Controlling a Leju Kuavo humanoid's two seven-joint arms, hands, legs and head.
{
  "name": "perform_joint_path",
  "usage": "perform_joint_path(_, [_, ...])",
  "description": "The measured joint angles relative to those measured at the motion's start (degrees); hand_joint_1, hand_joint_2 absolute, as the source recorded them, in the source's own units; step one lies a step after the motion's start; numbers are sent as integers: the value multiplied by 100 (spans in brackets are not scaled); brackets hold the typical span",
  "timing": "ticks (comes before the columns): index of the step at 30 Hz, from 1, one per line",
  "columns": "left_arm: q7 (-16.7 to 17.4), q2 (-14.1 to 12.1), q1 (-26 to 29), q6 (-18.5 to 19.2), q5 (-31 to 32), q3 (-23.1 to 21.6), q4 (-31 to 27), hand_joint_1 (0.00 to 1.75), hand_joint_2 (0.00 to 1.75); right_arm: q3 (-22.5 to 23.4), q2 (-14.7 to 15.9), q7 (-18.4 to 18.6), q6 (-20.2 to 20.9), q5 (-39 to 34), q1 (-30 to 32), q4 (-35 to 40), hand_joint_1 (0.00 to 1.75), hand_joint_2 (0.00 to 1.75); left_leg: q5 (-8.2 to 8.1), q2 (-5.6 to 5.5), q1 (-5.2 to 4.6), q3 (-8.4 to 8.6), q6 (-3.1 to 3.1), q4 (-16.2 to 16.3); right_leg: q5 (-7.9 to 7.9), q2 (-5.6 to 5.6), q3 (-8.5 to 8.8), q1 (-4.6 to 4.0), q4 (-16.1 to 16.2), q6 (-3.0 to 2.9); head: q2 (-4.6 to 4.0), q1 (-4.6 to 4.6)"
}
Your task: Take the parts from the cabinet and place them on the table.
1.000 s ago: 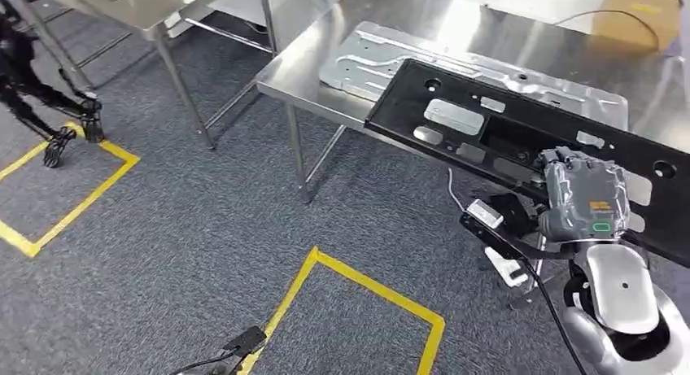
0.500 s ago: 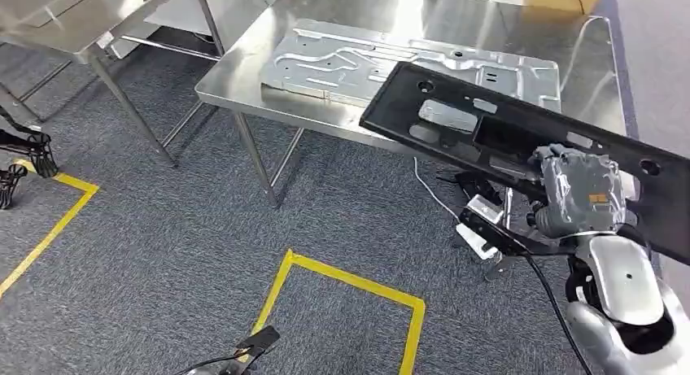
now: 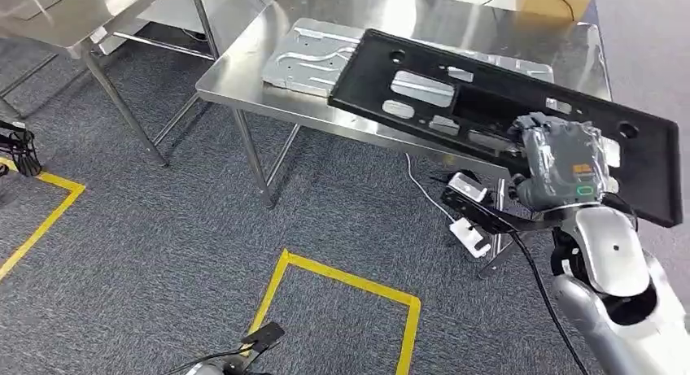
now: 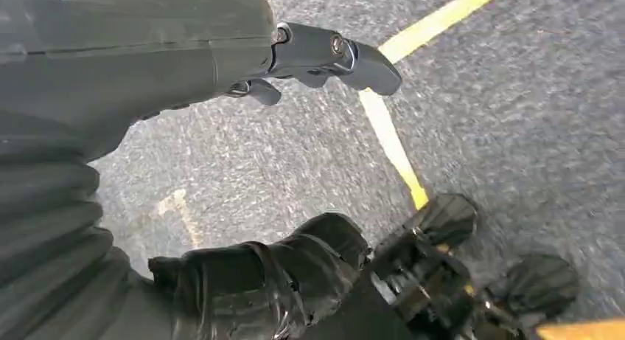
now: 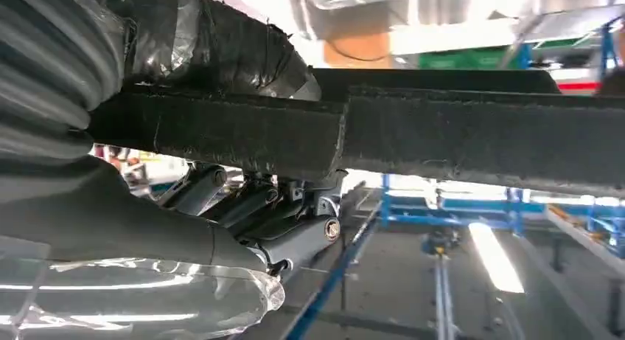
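Flat perforated black panel [image 3: 521,106] in right robot hand [image 3: 561,167]

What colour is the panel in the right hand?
Black panel, held by the right hand; clearest in the head view.

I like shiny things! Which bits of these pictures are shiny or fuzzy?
Head view: the steel table gleams with glare, while the black panel stays dull. Right wrist view: bright light washes out the background above the right robot hand. Left wrist view: the carpet looks smeared.
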State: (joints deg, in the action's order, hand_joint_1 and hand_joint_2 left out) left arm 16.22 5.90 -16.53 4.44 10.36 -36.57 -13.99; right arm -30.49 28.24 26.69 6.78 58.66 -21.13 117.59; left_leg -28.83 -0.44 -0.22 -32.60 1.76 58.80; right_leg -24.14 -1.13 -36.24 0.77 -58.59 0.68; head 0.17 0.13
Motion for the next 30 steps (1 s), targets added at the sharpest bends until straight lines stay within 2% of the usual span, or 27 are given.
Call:
perform_joint_path(4, [18,22,-12,-17,39,0,0,0,175,-201,-83,-9,0,0,-166,-70,175,175,-5,1,-2,-1,8,0,7,0,1,1,15,15,0,-4])
perform_joint_path(5, [3,22,-26,-22,76,0,0,0,175,-253,-109,-7,6,4,-194,-87,175,175,-23,1,-53,-9,48,50,27,-3,12,42,60,79,0,-11])
perform_joint_path(6, [-76,24,-33,-46,166,0,-15,0,175,-295,-120,24,24,18,-209,-98,175,175,-20,0,-37,-7,83,37,23,-4,13,45,58,123,0,-11])
perform_joint_path(8, [-252,35,-52,-103,343,0,-109,0,175,-343,-127,112,66,42,-208,-103,175,175,3,-4,-42,-5,121,9,43,-6,28,45,94,154,0,-11])
perform_joint_path(9, [-299,50,-69,-111,387,0,-159,0,175,-360,-127,140,72,46,-211,-103,175,175,71,1,21,69,171,-144,32,-4,37,0,110,181,0,-4])
perform_joint_path(10, [-317,63,-82,-118,404,0,-179,0,175,-371,-133,151,74,57,-209,-116,175,175,119,17,30,146,193,-238,-30,32,-3,22,32,178,0,-9])
perform_joint_path(11, [-323,68,-101,-118,406,0,-192,0,175,-385,-133,151,77,59,-241,-118,175,175,140,41,42,174,227,-282,-201,47,-119,32,-239,168,0,20])
perform_joint_path(13, [-334,78,-113,-116,409,0,-230,0,175,-406,-133,160,83,74,-251,-120,175,175,136,73,45,184,234,-290,-532,54,-544,54,-1086,197,0,22])
perform_joint_path(14, [-334,83,-110,-116,413,0,-240,0,175,-417,-133,160,92,77,-242,-133,175,175,122,87,45,185,224,-288,-633,56,-758,80,-1466,221,0,20])
perform_joint_path(15, [-334,83,-107,-116,415,-2,-249,0,175,-435,-133,160,98,79,-234,-155,175,175,104,90,56,188,199,-276,-584,63,-856,109,-1575,247,0,20])
perform_joint_path(16, [-334,83,-106,-116,417,0,-260,0,175,-450,-133,160,98,79,-233,-168,175,175,78,90,76,194,162,-254,-394,74,-795,140,-1382,278,0,20])
perform_joint_path(17, [-334,85,-106,-116,417,-2,-278,0,175,-457,-133,160,98,81,-233,-177,175,175,30,89,112,204,115,-211,-138,97,-619,171,-987,311,0,15])
perform_joint_path(18, [-337,87,-109,-116,417,-2,-295,0,175,-459,-135,160,98,83,-237,-181,175,175,-33,86,155,212,56,-143,132,129,-371,202,-477,355,0,20])
perform_joint_path(19, [-337,85,-112,-116,417,0,-313,0,175,-461,-135,160,98,85,-235,-186,175,175,-117,85,182,207,-23,-52,129,154,-213,213,-138,426,0,22])
perform_joint_path(20, [-337,72,-122,-118,420,-2,-317,0,175,-474,-146,160,101,90,-263,-208,175,175,-164,71,129,146,-89,21,18,148,-153,149,-135,403,0,99])
perform_joint_path(21, [-337,79,-120,-116,420,-2,-321,0,175,-479,-146,160,98,92,-263,-199,175,175,-173,81,115,125,-115,53,-5,116,-186,155,-177,259,0,98])
perform_joint_path(22, [-334,79,-111,-116,420,-2,-321,0,175,-487,-151,162,101,92,-226,-205,175,175,-186,92,114,153,-134,32,-28,120,-200,138,-191,219,0,17])
perform_joint_path(24, [-336,79,-110,-116,420,-2,-321,0,175,-496,-151,170,101,96,-224,-230,175,175,-210,101,131,167,-172,14,-60,103,-211,145,-221,125,0,7])
perform_joint_path(25, [-337,79,-113,-116,420,-2,-330,0,175,-496,-153,170,101,98,-226,-229,175,175,-282,96,139,160,-200,75,-72,100,-184,149,-212,78,0,-4])
perform_joint_path(26, [-337,79,-128,-116,420,-2,-339,0,175,-496,-155,171,98,98,-234,-229,175,175,-411,91,140,46,-201,322,-88,99,-167,145,-208,52,0,-39])
perform_joint_path(27, [-337,79,-140,-116,420,-2,-347,0,175,-496,-155,170,98,98,-244,-229,175,175,-579,90,133,-165,-201,713,-99,99,-160,138,-207,28,0,-46])
perform_joint_path(28, [-315,79,-140,-114,420,-2,-350,0,175,-496,-157,170,98,98,-246,-232,175,175,-762,90,121,-456,-196,1224,-113,99,-153,121,-207,6,0,-48])
perform_joint_path(29, [-217,79,-130,-92,420,-2,-358,0,175,-496,-157,170,98,98,-241,-236,175,175,-860,89,116,-695,-182,1604,-126,95,-146,97,-208,-13,0,-46])
perform_joint_path(30, [-39,79,-95,-72,417,-2,-422,0,175,-498,-157,170,96,98,-227,-240,175,175,-838,89,110,-886,-153,1840,-139,83,-129,69,-208,-32,0,-46])
